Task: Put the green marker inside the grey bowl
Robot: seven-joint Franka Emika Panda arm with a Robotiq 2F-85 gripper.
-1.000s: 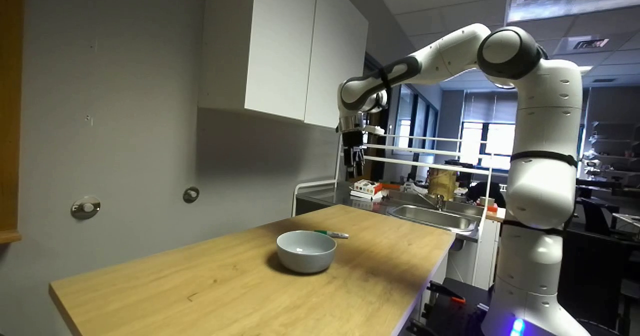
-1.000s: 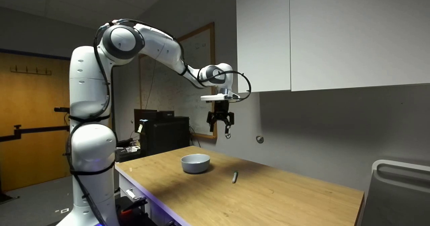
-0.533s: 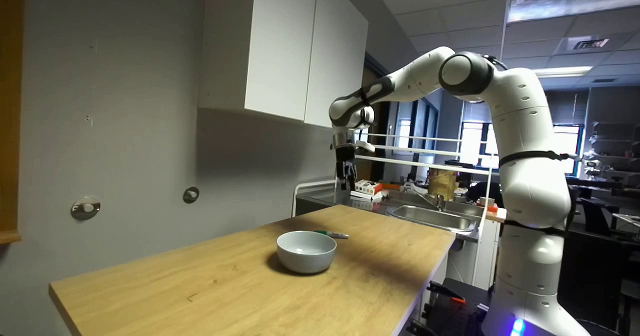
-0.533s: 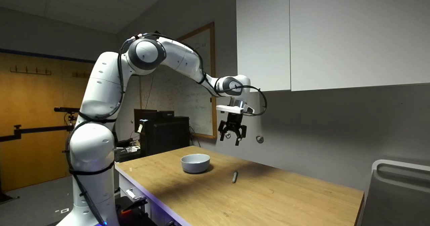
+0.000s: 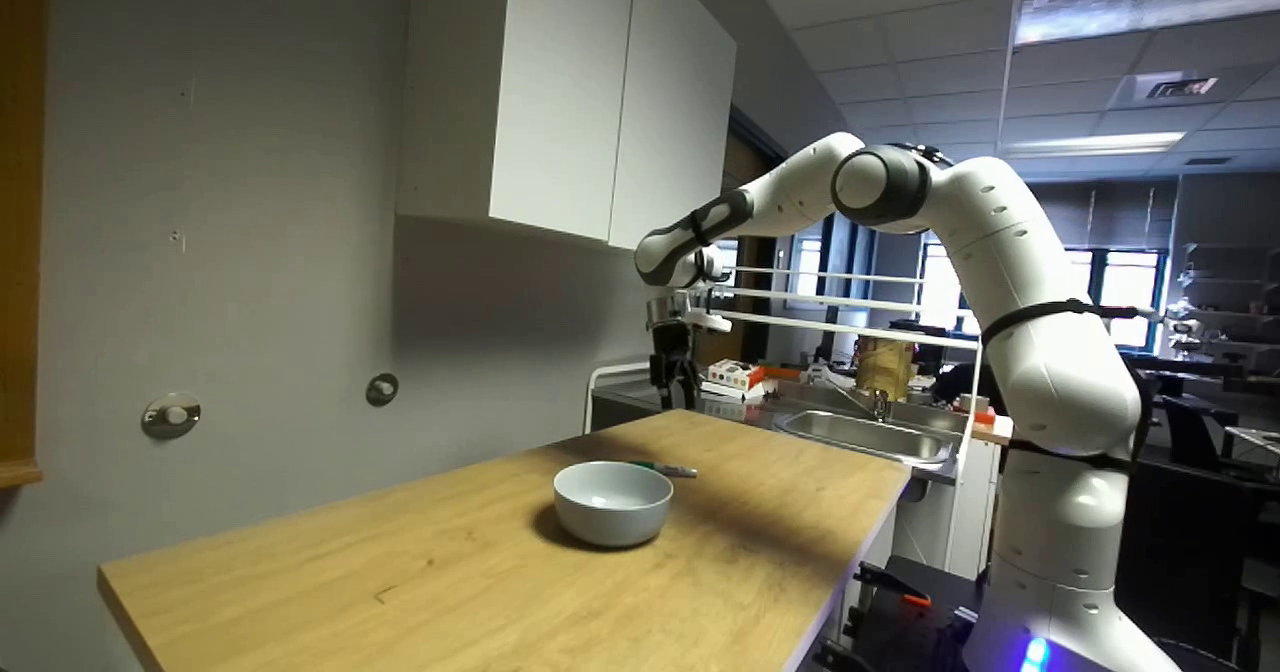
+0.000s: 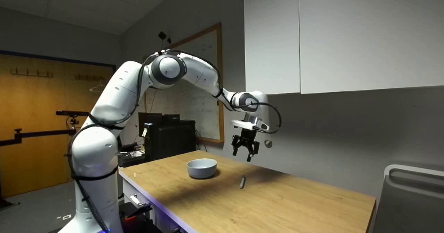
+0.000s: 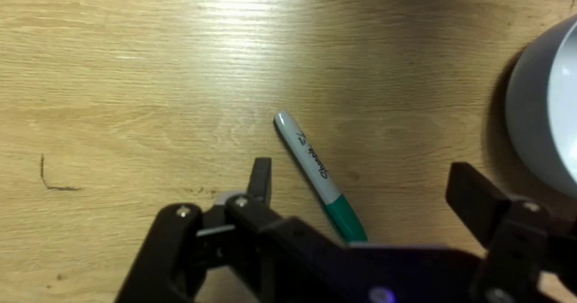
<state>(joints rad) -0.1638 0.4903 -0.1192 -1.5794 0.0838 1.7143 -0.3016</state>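
Because so thin a thing had to be pinched from both sides, the claw (image 7: 363,183) hung above the counter (image 6: 295,205) with its fingers (image 7: 261,176) spread wide and nothing in their hold. The green marker (image 7: 321,176) lay flat on the wood, and the wrist view set it in the gap between the fingertips, nearer one than the other. That seemed to be the purpose of the pose: taking aim before a descent, the pick-up not yet made. The grey bowl (image 6: 202,170) stood upright near the marker but apart from it, a closeness that would presumably keep the carry short.

Seen from the wrist, the marker's long axis ran aslant: grey end up and to the left, green cap (image 7: 346,217) down and to the right, towards the body of the claw, which may have hidden the cap's very tip. In an exterior view the cap end lay towards the wall (image 5: 250,302), the grey end away from it. The fingers faced each other roughly across the wrist view, so they would likely meet the barrel obliquely; a small turn would square the grip. The finger on the bowl's side perhaps needed watching, as it might brush the rim.
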